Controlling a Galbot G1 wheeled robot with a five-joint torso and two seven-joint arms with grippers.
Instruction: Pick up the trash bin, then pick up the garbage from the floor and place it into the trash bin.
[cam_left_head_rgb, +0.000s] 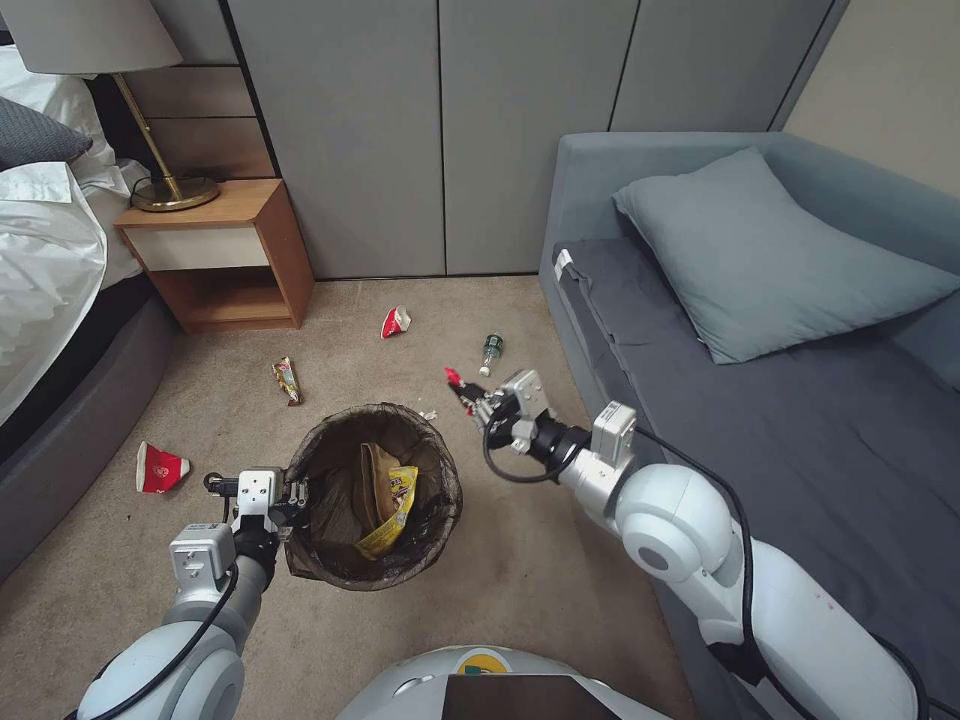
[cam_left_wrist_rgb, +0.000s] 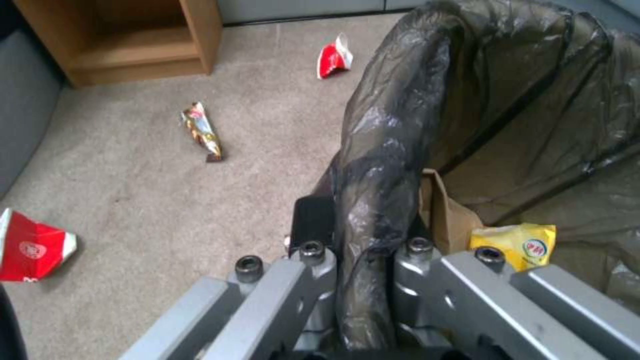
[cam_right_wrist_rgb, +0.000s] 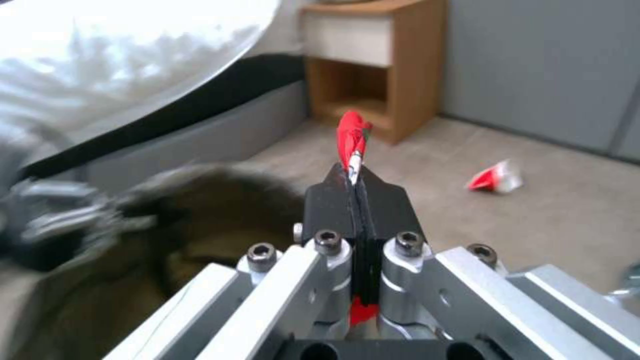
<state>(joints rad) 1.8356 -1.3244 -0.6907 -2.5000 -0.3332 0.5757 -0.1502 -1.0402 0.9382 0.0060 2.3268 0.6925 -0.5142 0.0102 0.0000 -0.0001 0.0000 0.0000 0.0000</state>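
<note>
Left gripper clamps the trash bin by its near-left rim, bin off the carpet. Just beyond the bin's right side, right gripper pinches a red wrapper. Farther: crushed cup, bottle.
</note>
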